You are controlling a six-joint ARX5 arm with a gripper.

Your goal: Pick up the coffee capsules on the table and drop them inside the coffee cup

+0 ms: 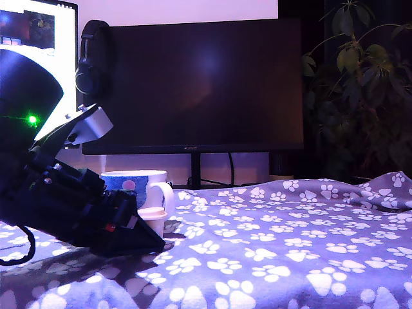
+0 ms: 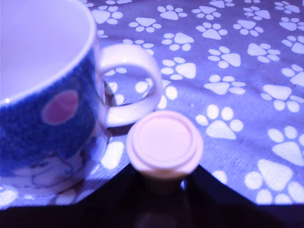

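Note:
A cream-white coffee capsule (image 1: 153, 220) (image 2: 165, 145) stands upright on the paw-print table (image 1: 290, 248) (image 2: 247, 71), just beside the handle of the coffee cup (image 1: 132, 183) (image 2: 42, 118). The cup is white with a blue band and a pink circle, and what shows of its inside holds nothing. My gripper (image 1: 152, 235) (image 2: 164, 184) is down at the cloth on the exterior view's left, its dark fingers pressed against both sides of the capsule's lower body. The capsule's base is hidden between them.
A large dark monitor (image 1: 193, 84) on a stand rises behind the table, with headphones (image 1: 93, 58) hung at its left corner and a lit screen (image 1: 38, 26) beyond. A leafy plant (image 1: 367, 84) stands at the right. The cloth bunches up at the far right (image 1: 386, 190).

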